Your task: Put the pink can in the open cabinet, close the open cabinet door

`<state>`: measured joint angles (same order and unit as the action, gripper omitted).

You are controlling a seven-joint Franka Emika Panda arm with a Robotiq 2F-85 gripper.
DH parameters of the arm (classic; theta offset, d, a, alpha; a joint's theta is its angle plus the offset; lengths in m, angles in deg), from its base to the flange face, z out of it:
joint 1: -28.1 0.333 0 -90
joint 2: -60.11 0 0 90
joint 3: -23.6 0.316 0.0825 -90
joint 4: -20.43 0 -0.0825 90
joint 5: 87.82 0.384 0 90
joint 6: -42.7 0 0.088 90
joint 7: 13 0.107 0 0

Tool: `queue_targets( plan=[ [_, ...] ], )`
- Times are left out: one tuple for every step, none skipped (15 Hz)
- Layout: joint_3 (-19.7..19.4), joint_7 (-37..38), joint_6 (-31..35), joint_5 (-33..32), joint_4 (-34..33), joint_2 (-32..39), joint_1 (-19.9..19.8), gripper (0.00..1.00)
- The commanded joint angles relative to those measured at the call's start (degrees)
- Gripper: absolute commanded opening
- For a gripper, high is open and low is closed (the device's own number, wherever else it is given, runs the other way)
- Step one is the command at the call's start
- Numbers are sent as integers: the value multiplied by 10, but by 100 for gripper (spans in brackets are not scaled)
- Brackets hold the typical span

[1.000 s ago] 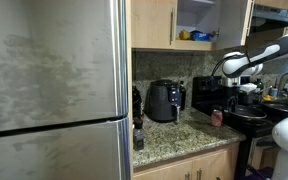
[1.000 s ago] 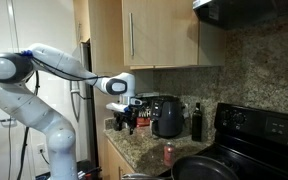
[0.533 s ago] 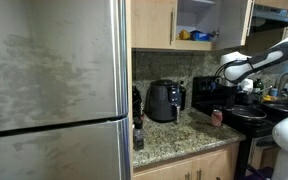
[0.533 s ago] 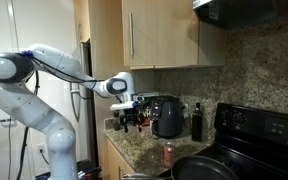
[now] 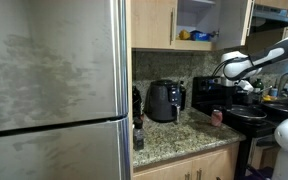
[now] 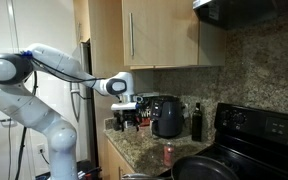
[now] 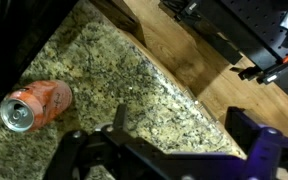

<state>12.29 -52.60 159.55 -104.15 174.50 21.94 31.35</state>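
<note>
The gripper [image 6: 127,119] hangs released above the granite countertop [image 6: 136,147], its 2 fingers [image 7: 115,118] spread wide with nothing between them. In the wrist view they frame bare speckled stone. The pink can [image 7: 36,105] sits off to one side on the countertop, near its edge and clear of both fingers. Its silver top with the pull tab is turned toward the camera.

In both exterior views the pink can [image 6: 168,153] stands upright on the countertop, close to the front edge and near the black stove [image 6: 254,140]. The gripper is higher than the can and apart from it, with no contact. A black air fryer [image 5: 164,100] stands at the back of the countertop against the stone backsplash. A dark bottle [image 6: 196,122] stands between the air fryer and the stove.

The cabinet [image 5: 194,18] above the countertop is open, showing white inner walls and a white shelf [image 5: 196,40]. On the shelf lie what seem to be yellow and blue items, too small to name. The cabinet door [image 5: 235,20] is swung outward from the opening. The white arm [image 5: 269,55] reaches in over the countertop below it. A big steel fridge [image 5: 54,90] fills the side of that view away from the arm.
</note>
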Motion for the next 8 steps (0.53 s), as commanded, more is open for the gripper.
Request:
queue_targets(
  plan=[
    [-15,-112,-7,-6,12,-25,12,100],
    [-16,-143,-8,-9,14,-28,12,100],
    [-19,-176,-9,-10,15,-32,12,100],
    [-22,-209,-13,-11,16,-35,12,100],
    [-23,-240,-15,-12,16,-37,11,100],
    [-11,-258,-18,-35,14,-29,1,100],
    [-5,-221,-7,-8,7,-21,-2,100],
    [-5,-226,-7,-9,7,-21,-3,100]
  ],
)
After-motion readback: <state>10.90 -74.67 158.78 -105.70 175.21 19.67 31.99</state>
